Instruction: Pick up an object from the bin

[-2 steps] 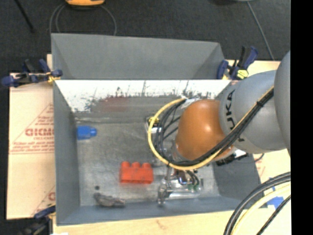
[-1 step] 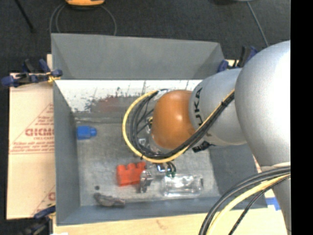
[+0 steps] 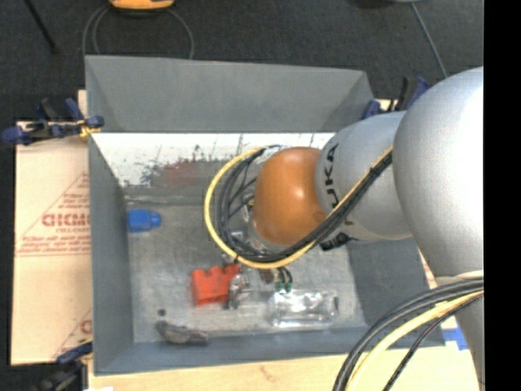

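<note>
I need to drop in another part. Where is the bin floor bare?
Bare floor lies between the small blue plastic piece and the red plastic block. It is crowded toward the near wall, where the gripper, red block and clear plastic packet sit close. A dark flat scrap lies at that wall.

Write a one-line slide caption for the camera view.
Arm's gripper down in the grey bin beside a red block, a clear plastic piece close by.
</note>
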Tool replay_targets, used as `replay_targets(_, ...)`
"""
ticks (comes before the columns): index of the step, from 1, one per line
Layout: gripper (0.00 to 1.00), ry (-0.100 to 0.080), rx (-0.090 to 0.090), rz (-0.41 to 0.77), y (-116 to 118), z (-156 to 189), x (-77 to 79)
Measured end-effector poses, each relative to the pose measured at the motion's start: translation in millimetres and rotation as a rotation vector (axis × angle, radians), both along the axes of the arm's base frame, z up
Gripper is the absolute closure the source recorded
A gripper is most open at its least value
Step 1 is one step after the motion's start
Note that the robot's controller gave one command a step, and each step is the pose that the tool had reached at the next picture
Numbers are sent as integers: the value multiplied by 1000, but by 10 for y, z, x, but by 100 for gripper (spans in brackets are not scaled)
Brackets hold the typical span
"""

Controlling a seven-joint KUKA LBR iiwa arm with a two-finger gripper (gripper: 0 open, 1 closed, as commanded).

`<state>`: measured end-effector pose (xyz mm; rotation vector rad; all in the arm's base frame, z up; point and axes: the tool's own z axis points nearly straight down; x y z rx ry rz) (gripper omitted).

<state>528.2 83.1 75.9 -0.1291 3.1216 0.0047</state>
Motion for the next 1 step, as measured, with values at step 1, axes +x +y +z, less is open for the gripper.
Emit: replay_targets(1, 100, 4, -8, 306, 6, 1789, 237)
